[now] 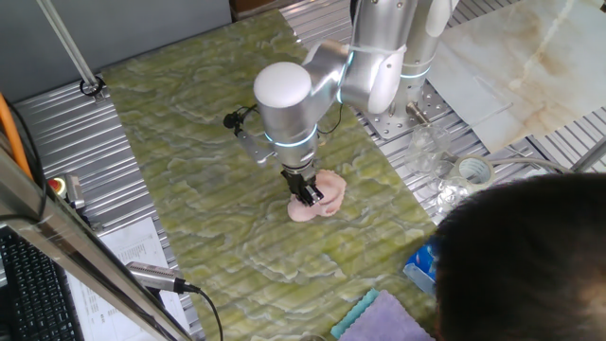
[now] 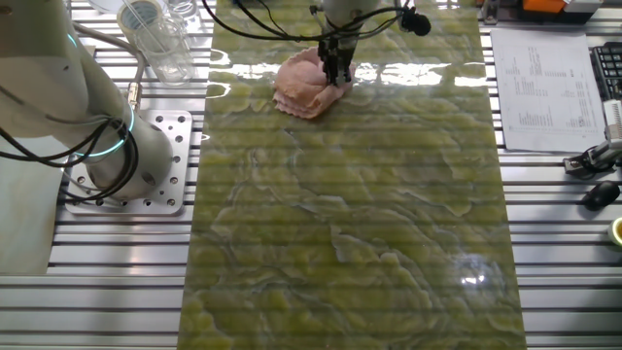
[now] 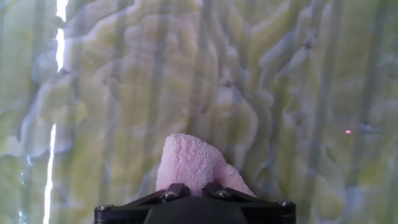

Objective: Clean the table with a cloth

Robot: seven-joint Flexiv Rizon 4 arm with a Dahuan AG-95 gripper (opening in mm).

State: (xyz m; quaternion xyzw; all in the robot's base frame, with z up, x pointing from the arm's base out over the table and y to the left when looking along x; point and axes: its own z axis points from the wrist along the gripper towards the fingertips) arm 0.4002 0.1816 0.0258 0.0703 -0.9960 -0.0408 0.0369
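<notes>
End effector pinching the pink cloth against the green marbled desk, ready to wipe.

The fingers are closed on the cloth's bunched middle; it lies crumpled on the desk just in front of the arm's base plate, near the middle of the surface. To wipe well, I judge it should keep steady downward pressure, drag the cloth away from the base plate in long overlapping passes, and not lift.
</notes>
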